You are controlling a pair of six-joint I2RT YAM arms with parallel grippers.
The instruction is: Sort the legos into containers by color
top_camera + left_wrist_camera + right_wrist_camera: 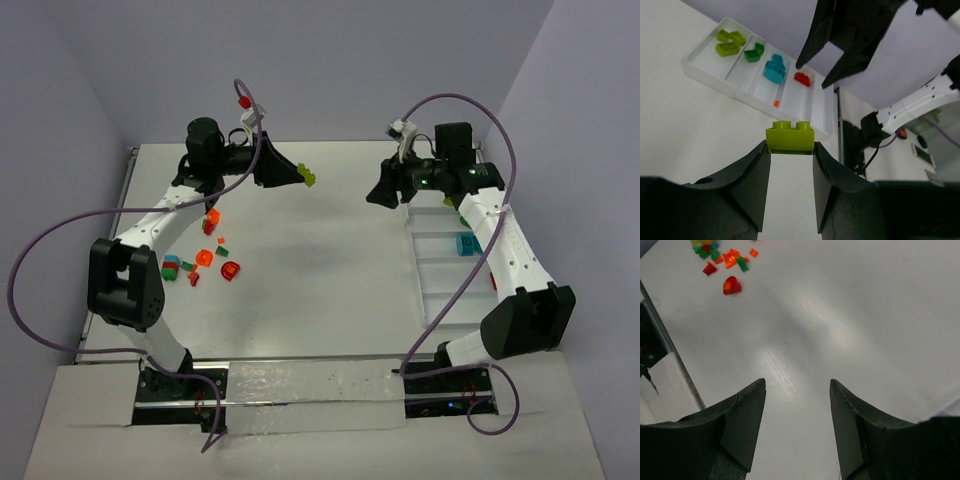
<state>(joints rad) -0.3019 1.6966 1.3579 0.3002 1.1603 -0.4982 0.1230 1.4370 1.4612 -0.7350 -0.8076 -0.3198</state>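
Nearest the lens, the left gripper (790, 149) had its jaws closed part-way on a lime lego (790, 135), pinched by its sides, studs up, raised clear of the bench (685, 130); beyond it lay the tray (705, 61), long and white, set slantwise, with bare bench between its near wall and the jaws. Four of its compartments held bricks: two lime as far as could be told, one dark green, what looked like two teal, one red; a tiny orange bit sat by the divider between teal and red, on which side I could not tell. The right gripper (797, 384) hung black just off the tray, its jaws standing apart with nothing between them, only bench below. From above, a wide bare stretch ran across the middle of the bench, from the loose legos (205, 257) near the left arm's elbow to the tray at the right edge. That pile numbered about a dozen, red, orange, green and teal, a few too close together to count surely. The right arm (505, 235) lay along over the tray, hiding much of it; purple cables (452, 97) looped high over both arms.
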